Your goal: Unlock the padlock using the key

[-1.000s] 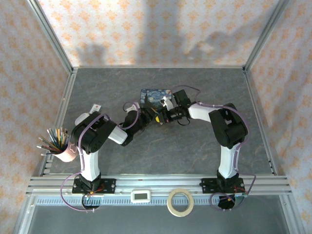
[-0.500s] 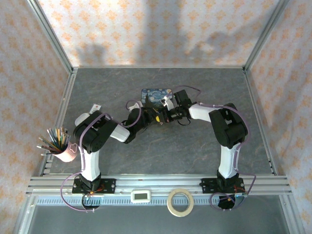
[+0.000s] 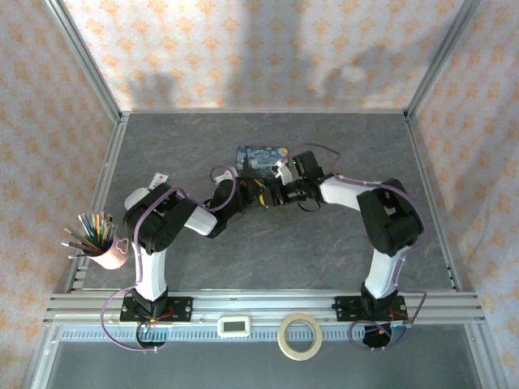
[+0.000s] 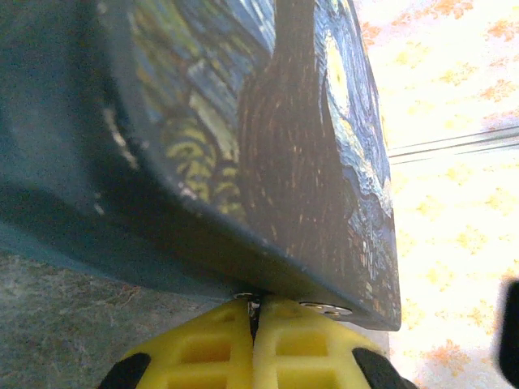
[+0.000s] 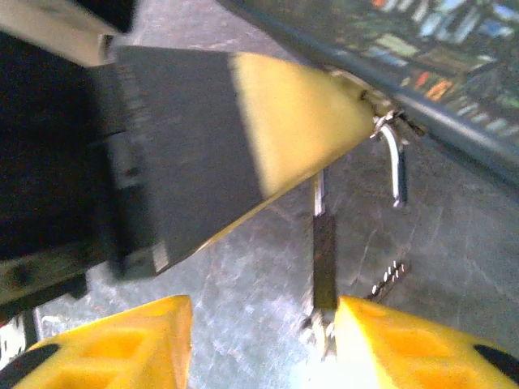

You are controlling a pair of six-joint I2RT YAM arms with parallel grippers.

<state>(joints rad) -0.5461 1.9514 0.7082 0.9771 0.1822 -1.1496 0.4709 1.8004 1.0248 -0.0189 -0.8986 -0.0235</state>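
Left fingers [image 4: 203, 348] pressed together at tin [image 4: 268, 121] edge, right fingers [image 5: 105, 348] spread beside padlock [image 5: 324, 259]; I fear padlock swings clear if left pinch slips

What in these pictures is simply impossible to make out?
- Top view: padlock and key, too small and covered where the left gripper and right gripper meet beside the tin.
- Left wrist view: whatever the shut left gripper pinches at the tin's edge, hidden between its fingers; a metal sliver peeks out.
- Right wrist view: blurred; the dark strip by the open right gripper could be padlock or key.
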